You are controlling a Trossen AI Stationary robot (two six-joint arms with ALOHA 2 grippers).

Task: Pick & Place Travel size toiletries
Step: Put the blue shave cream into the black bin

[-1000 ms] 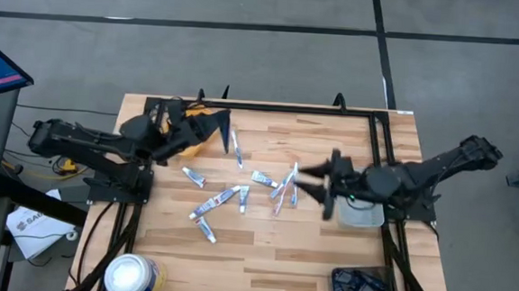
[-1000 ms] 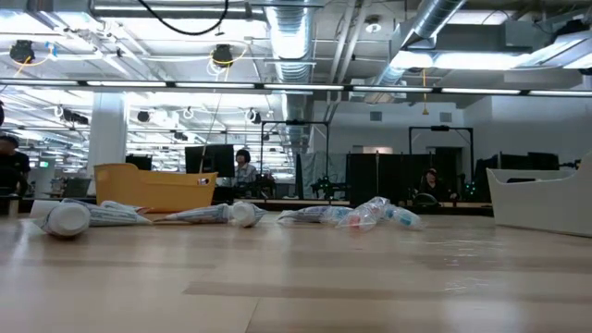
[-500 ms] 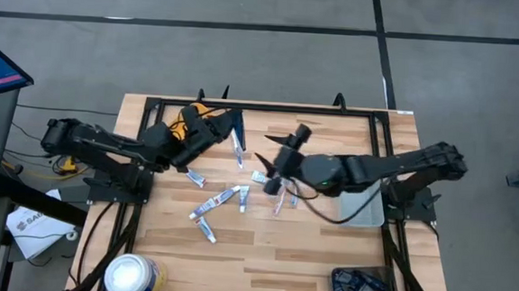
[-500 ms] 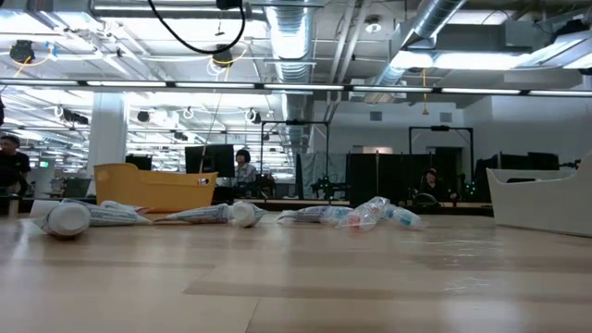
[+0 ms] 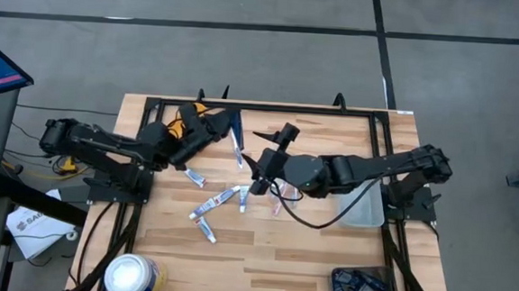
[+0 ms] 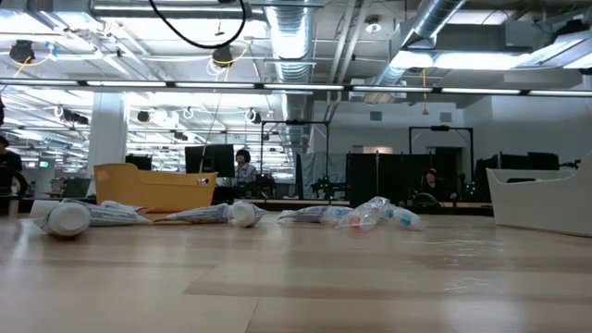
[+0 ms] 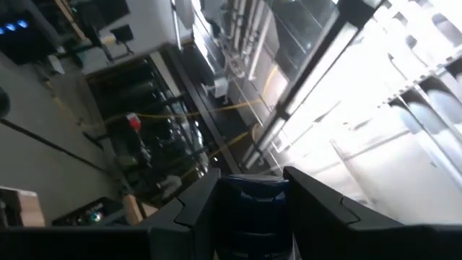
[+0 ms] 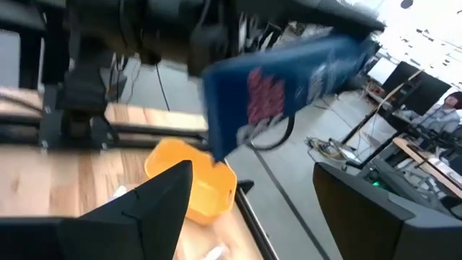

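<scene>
The travel size toiletries are small white tubes with blue and red print [image 5: 215, 201], scattered flat on the middle of the wooden table; they also show in the low view [image 6: 361, 215]. My left gripper [image 5: 229, 123] is raised beside the yellow bin [image 5: 193, 123] and is shut on a dark blue flat tube [image 8: 289, 79]. My right gripper [image 5: 257, 162] hovers open over the far part of the scatter and touches nothing. In the right wrist view its own fingers [image 8: 151, 209] stand wide apart. My left gripper pinches the dark blue flat tube [image 7: 253, 198] between its two fingers [image 7: 191, 213]. The tube is lifted clear of the table, at the bin's right side [image 5: 235, 124]. Which end of the tube the fingers have, I cannot tell.
A big white round tub [image 5: 131, 275] stands at the near left corner. A pale tray [image 5: 364, 206] lies on the right side and a dark box [image 5: 359, 287] at the near right corner. The table has a black frame [image 5: 271, 107]. People sit in the room behind [image 6: 244, 166].
My right arm has swung from the tray on the right toward the table's left. It now reaches over the scattered tubes, and its wrist has turned. My left gripper, still holding the dark tube, has barely moved and is still at the bin's right side.
</scene>
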